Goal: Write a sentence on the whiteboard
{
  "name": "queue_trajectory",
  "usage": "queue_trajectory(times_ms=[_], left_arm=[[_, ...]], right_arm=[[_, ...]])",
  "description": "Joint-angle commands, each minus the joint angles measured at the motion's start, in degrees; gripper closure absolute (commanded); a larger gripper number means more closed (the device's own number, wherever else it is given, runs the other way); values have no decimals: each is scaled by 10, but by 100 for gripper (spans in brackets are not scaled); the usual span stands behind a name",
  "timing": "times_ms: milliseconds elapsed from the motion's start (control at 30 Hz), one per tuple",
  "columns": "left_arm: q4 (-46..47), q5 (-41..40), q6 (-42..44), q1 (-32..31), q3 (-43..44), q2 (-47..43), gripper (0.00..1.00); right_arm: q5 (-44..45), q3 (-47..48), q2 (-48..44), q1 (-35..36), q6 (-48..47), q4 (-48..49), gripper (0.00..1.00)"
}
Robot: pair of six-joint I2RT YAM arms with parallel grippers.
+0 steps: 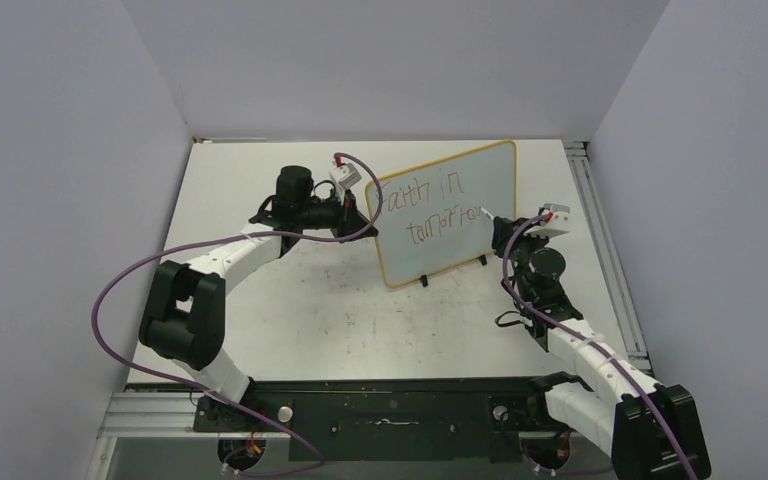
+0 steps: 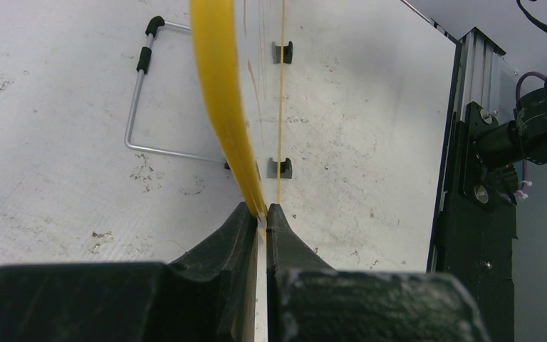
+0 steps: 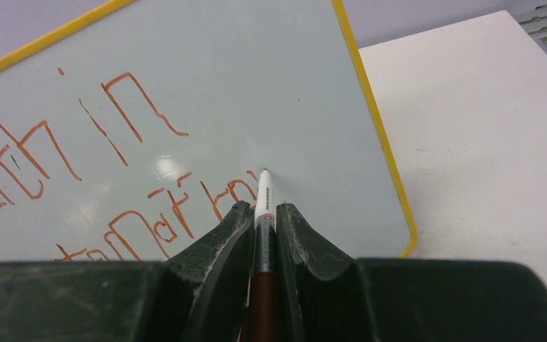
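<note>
The whiteboard (image 1: 447,210), white with a yellow frame and two black feet, stands upright near the table's middle. My left gripper (image 1: 365,212) is shut on its left edge; in the left wrist view the yellow frame (image 2: 222,100) runs edge-on into the left gripper (image 2: 263,211). The sentence (image 1: 430,207) shows in reddish-brown letters on two lines, also seen as the sentence (image 3: 100,178) in the right wrist view. My right gripper (image 3: 263,210) is shut on a marker (image 3: 263,214) with a brown barrel, whose tip touches the whiteboard (image 3: 256,85) at the end of the second line.
A bent metal wire stand (image 2: 139,92) lies on the table behind the board. A black rail (image 2: 470,185) runs along the table's edge. Grey walls enclose the table on three sides. The right arm (image 1: 570,340) reaches in from the lower right.
</note>
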Motion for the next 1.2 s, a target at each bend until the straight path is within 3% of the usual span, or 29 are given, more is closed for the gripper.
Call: queue_trajectory(times_ms=[0, 633, 1167], left_arm=[[-18, 10, 10, -4, 17, 4, 100], [-19, 11, 10, -4, 16, 4, 100], [-19, 11, 10, -4, 17, 2, 100]], right_arm=[[5, 31, 6, -2, -7, 50, 95], [23, -31, -23, -2, 3, -6, 95], [29, 22, 19, -1, -9, 46, 95]])
